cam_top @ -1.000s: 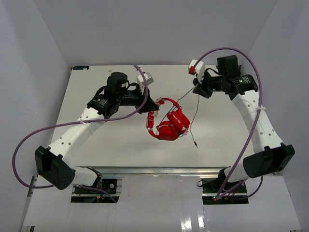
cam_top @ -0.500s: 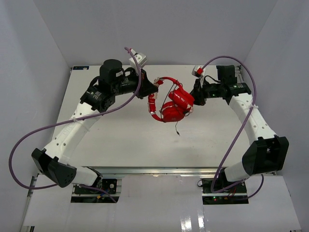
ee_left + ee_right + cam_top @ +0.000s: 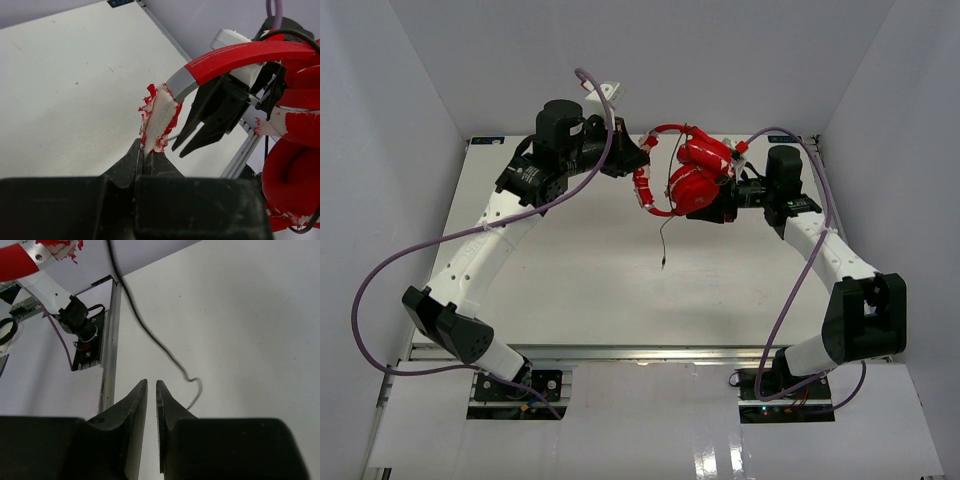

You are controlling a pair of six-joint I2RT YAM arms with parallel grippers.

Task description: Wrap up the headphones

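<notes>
Where the small bright red over-ear headphones (image 3: pixel 695 185) are: held up above the flat white desk (image 3: pixel 570 280), toward its far edge. No part of the band or cups touches the surface.
Left end effector (image 3: pixel 146 157): clenched on the headphones. Its black fingers pinch a frayed white pad with flaking red skin at the middle of the headband.
Headband (image 3: pixel 240 55): curved red band with a grey slider section. It arches from the pinched pad across toward the white-shelled right arm (image 3: pixel 830 255).
Earcups (image 3: pixel 698 188): two round red cups, close together, just beside the right arm's wrist.
Right end effector (image 3: pixel 151 385): released. Its black fingers stand narrowly parted with nothing between them. In the left wrist view its tips sit just below the headband; contact there cannot be determined.
Cord (image 3: pixel 150 335): long, thin and black. It hangs from the earcups down toward the desk and, in the right wrist view, passes ahead of the right fingertips, apart from them.
Jack plug (image 3: pixel 662 264): at the cord's lower end. Whether it touches the desk cannot be determined.
Left arm (image 3: pixel 490 240): white-shelled, reaching from the near edge to the headphones.
</notes>
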